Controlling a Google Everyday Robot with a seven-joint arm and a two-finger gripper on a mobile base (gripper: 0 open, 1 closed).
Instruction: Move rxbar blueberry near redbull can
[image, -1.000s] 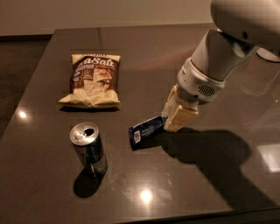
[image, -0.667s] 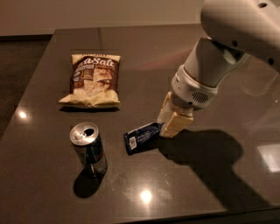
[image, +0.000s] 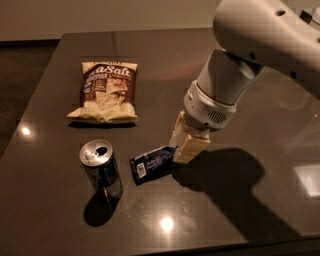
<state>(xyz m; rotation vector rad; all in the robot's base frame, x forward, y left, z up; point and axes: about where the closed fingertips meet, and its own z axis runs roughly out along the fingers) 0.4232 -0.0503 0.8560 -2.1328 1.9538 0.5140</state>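
The rxbar blueberry (image: 151, 164) is a small navy wrapped bar with white lettering, lying on the dark table (image: 240, 210) just right of the redbull can. The redbull can (image: 101, 170) stands upright with its silver top and pull-tab opening showing. My gripper (image: 181, 152) reaches down from the upper right and its cream fingers (image: 190, 145) are opening at the bar's right end. A small gap remains between the bar's left end and the can.
A large brown-and-cream chip bag (image: 106, 91) lies flat behind the can at the back left. The table's front edge runs along the bottom and its left edge slants down the left side. My white arm (image: 260, 45) fills the upper right.
My gripper has moved left and a little nearer the front with the bar in it. The bar is now closer to the can. The can and chip bag have not moved.
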